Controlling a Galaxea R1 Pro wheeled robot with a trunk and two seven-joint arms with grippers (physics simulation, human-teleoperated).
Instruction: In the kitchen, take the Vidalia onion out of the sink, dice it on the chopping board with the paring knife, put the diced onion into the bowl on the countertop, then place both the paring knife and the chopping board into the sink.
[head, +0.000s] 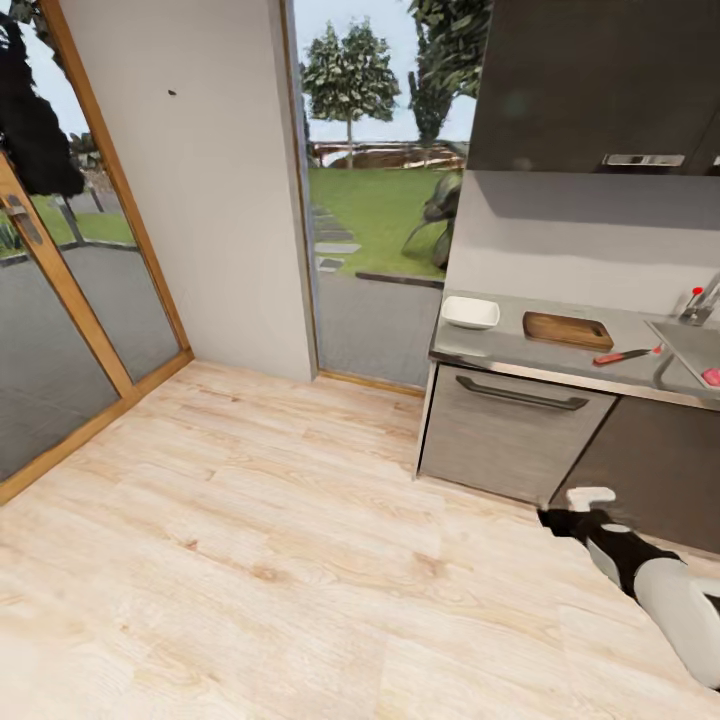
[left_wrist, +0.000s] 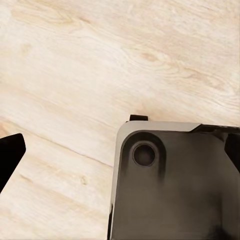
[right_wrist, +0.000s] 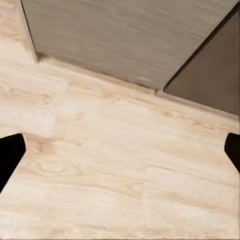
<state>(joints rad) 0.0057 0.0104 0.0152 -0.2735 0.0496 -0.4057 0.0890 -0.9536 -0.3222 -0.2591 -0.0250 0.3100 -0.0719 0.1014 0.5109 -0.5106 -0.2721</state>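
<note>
Even daylight is flooding the room through the glass door and the tall window, leaving the pale wood floor bright and almost shadowless. A soft shadow is falling on the wall under the upper cabinet, and the worktop is giving off a dull sheen. All three renders are looking slightly soft and smeared, with straight lines leaning toward the edges of the head view.

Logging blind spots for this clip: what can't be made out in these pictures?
- Sink, head view: cut off by the picture's right edge; basin floor and drain unseen.
- Pink-red thing in the sink: too small and cropped to identify.
- Paring knife, head view: blade too small to make out.
- Right claw, head view: fingers unclear there.
- Left wrist view: a dark robot part hides much of the floor.
</note>
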